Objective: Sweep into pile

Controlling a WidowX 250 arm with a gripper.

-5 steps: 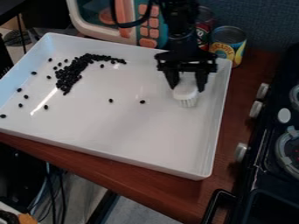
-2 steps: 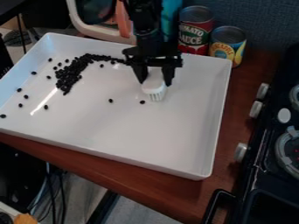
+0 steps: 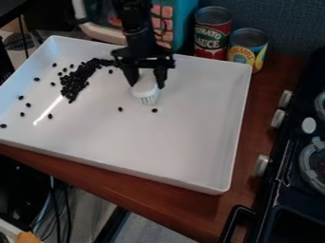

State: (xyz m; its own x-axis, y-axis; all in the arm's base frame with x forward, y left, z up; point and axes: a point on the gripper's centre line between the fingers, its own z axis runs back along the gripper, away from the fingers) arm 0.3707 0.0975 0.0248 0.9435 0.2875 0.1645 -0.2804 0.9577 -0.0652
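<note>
The black gripper (image 3: 147, 81) hangs over the upper middle of the white tray (image 3: 171, 142), shut on a white brush (image 3: 145, 90) whose bristles point down. To its left lies the main pile of black beans (image 3: 75, 81), a curved band near the tray's upper left. Two loose beans lie just below the brush, one bean (image 3: 154, 110) slightly right and another bean (image 3: 120, 109) to the left. Several more are scattered along the tray's left side. Whether the bristles touch the tray, I cannot tell.
Two cans, a red can (image 3: 212, 33) and a yellow-labelled can (image 3: 248, 47), stand behind the tray's back right corner. A toy microwave (image 3: 101, 31) is behind the tray. A black stove (image 3: 298, 156) with knobs stands to the right.
The gripper has moved left across the tray with the brush in it, from near the right side to the upper middle. The beans look unmoved.
</note>
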